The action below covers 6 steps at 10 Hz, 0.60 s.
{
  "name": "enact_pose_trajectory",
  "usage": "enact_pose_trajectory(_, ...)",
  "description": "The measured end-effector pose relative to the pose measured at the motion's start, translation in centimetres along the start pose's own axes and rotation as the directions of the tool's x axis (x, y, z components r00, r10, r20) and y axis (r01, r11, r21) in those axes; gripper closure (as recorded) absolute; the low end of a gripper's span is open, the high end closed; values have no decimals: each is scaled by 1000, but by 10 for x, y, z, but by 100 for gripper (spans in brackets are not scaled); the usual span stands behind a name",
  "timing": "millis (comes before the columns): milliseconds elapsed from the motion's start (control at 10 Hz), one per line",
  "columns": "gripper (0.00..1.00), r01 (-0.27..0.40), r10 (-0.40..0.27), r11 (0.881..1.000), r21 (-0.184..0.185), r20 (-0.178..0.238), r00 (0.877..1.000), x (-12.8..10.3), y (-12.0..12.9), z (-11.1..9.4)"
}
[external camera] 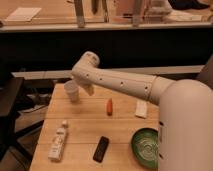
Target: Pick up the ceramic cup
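The ceramic cup (71, 91) is a small whitish handleless cup standing upright near the far left corner of the wooden table (85, 127). My arm reaches in from the right, across the table's far side. Its wrist bends down just right of the cup. My gripper (88, 89) hangs under the wrist, close beside the cup and mostly hidden by the arm. It stands open with nothing in it, and the cup rests on the table.
An orange carrot-like thing (109, 106) lies mid-table, with a white packet (142, 108) to its right. A white bottle (58, 141) lies at the front left, a black object (101, 148) at the front centre and a green bowl (146, 146) at the front right. A dark counter runs behind.
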<state>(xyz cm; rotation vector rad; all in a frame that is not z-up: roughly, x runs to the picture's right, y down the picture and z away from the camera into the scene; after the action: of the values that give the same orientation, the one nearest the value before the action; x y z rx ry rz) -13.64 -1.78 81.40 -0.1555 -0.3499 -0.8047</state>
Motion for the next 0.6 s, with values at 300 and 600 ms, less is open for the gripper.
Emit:
enact_pose_trajectory(300, 20, 24, -24, 1000, 11, 35, 999, -13, -10, 16)
enact_pose_trajectory(600, 20, 33, -34, 999, 19, 54, 998, -12, -9, 23)
